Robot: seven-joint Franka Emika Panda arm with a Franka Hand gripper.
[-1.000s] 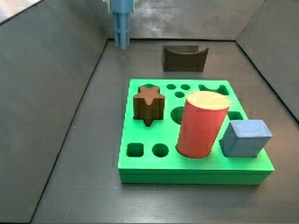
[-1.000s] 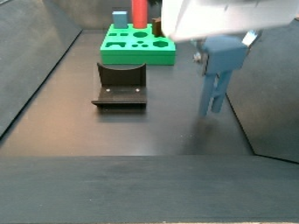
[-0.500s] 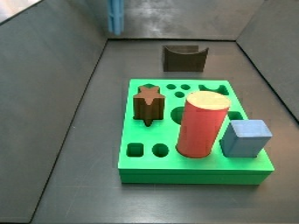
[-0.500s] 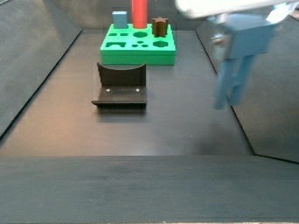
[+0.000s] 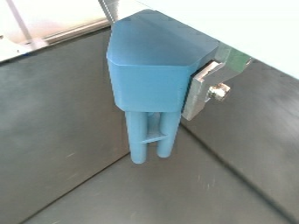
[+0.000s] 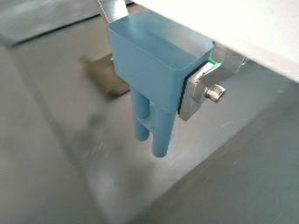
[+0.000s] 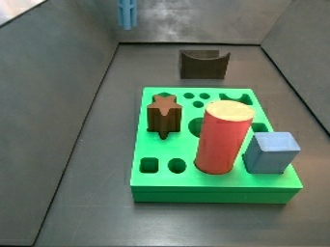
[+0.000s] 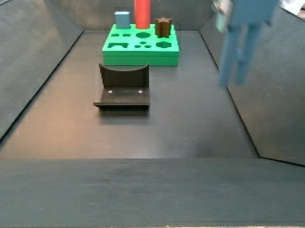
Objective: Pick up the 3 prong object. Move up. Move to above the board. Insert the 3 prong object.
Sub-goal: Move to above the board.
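The 3 prong object [image 5: 149, 61] is a steel-blue piece with a blocky body and narrow prongs [image 6: 149, 131] pointing down. My gripper [image 6: 162, 74] is shut on its body; one silver finger [image 5: 201, 87] shows against its side, the other is hidden behind it. The piece hangs high above the dark floor, so only its lower part [image 7: 126, 13] shows at the top edge of a side view, and it stands large near the right wall [image 8: 242, 40]. The green board [image 7: 206, 189] lies apart from it, seen far off [image 8: 141, 55].
On the board stand a red cylinder [image 7: 222, 137], a light-blue cube [image 7: 273, 151] and a brown star piece [image 7: 162, 114]. A dark brown U-notched block [image 7: 204, 64] sits on the floor beyond the board, between it and the held piece [image 8: 123, 85]. Grey walls enclose the floor.
The gripper has risen with the 3 prong object, lifting it off the floor and partly past the top edge of both side views. Nothing on the board has moved.
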